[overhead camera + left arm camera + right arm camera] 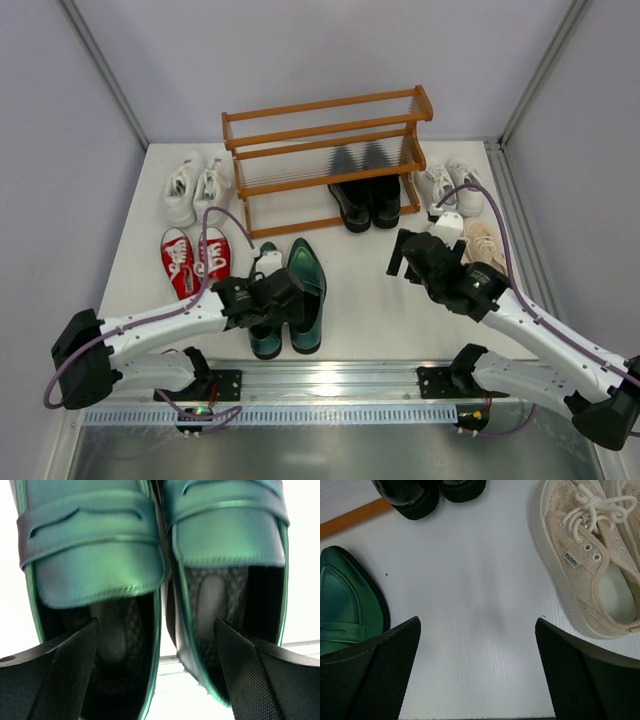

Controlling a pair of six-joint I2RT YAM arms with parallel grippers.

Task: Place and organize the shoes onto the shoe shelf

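Spread left gripper (156, 625) astride 2 green loafers (305, 280) at the front edge, likely to pinch both; held right gripper (477, 625) apart, idle.

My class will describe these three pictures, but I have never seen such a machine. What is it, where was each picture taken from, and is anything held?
It is a robot: two arms, each ending in a two-finger gripper. The wide picture comes from a fixed camera above and behind; the others from cameras on each wrist, so the black wedges are fingers. On the table stand a shoe shelf holding black loafers on its lowest tier, green loafers, red sneakers, beige sneakers, one white pair left of the shelf, another white pair right of it. The left gripper hangs open over the green loafers' heel openings; the right gripper is open above bare table. Nothing is held.
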